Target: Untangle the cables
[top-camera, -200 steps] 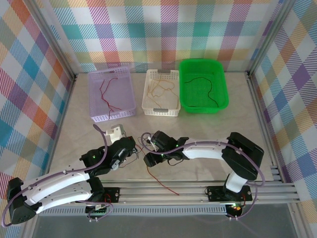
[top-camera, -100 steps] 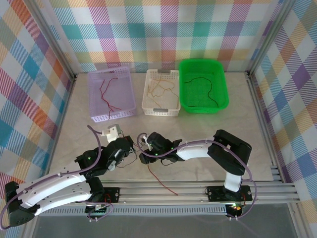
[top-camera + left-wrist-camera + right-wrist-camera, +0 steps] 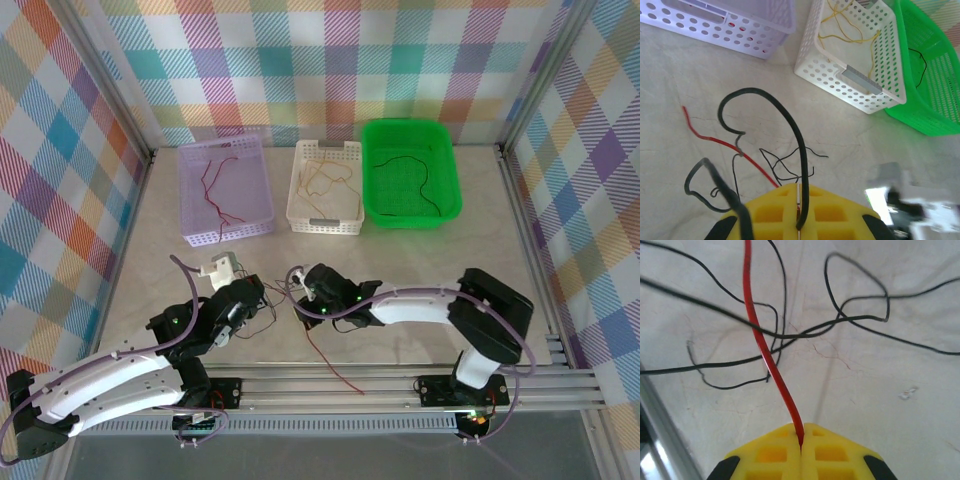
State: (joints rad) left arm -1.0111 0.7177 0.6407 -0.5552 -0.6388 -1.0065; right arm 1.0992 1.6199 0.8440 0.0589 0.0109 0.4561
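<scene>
The cables lie in a loose tangle (image 3: pixel 281 312) on the table between my two grippers. My left gripper (image 3: pixel 799 187) is shut on a thick-looking black cable (image 3: pixel 790 125), which arcs up and away from the yellow fingers (image 3: pixel 770 210). Past them lie a red cable (image 3: pixel 715 141) and thin black loops (image 3: pixel 785 165). My right gripper (image 3: pixel 801 426) is shut on the red cable (image 3: pixel 762 345), which rises straight from the pinch across several black strands (image 3: pixel 790 335). In the top view the left gripper (image 3: pixel 262 308) and right gripper (image 3: pixel 297 304) sit close together. A red tail (image 3: pixel 335 370) trails toward the near rail.
Three baskets stand at the back. A lilac basket (image 3: pixel 228 236) holds a red cable, a white basket (image 3: pixel 325 224) holds yellow cables, and a green basket (image 3: pixel 410 218) holds a black one. A metal rail (image 3: pixel 400 385) runs along the near edge. Checked walls close in the sides.
My right gripper has closed from open onto the red cable. The left gripper stayed shut on the black cable and drifted slightly left.
</scene>
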